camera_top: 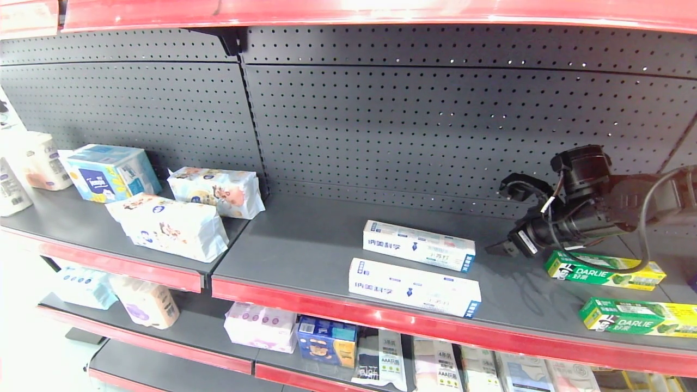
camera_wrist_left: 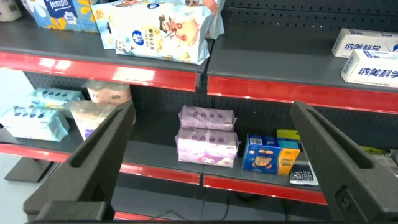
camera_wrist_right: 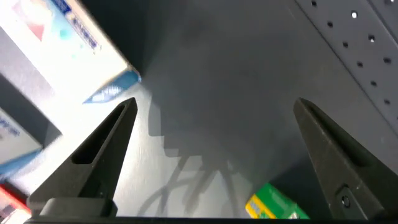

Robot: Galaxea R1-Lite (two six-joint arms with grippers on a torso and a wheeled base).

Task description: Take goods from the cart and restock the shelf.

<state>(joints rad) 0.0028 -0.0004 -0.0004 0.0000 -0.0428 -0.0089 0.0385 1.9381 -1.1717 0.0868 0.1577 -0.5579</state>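
Note:
My right gripper [camera_top: 502,248] hangs just above the grey shelf board [camera_top: 305,245], between two white toothpaste boxes [camera_top: 418,245] [camera_top: 414,287] and two green toothpaste boxes [camera_top: 604,268] [camera_top: 637,317]. In the right wrist view the right gripper [camera_wrist_right: 216,104] is open with nothing between its fingers; a white box [camera_wrist_right: 56,37] lies to one side and a green box's corner [camera_wrist_right: 273,205] to the other. My left gripper [camera_wrist_left: 212,106] is open and empty, facing the lower shelves from in front of the rack.
Soft tissue packs [camera_top: 169,226] [camera_top: 215,190] and a blue tissue box [camera_top: 111,171] fill the left shelf bay. A pegboard wall [camera_top: 435,120] backs the shelf, with a red-edged shelf [camera_top: 381,11] overhead. Purple packs [camera_wrist_left: 207,138] and a blue box [camera_wrist_left: 267,154] sit one level down.

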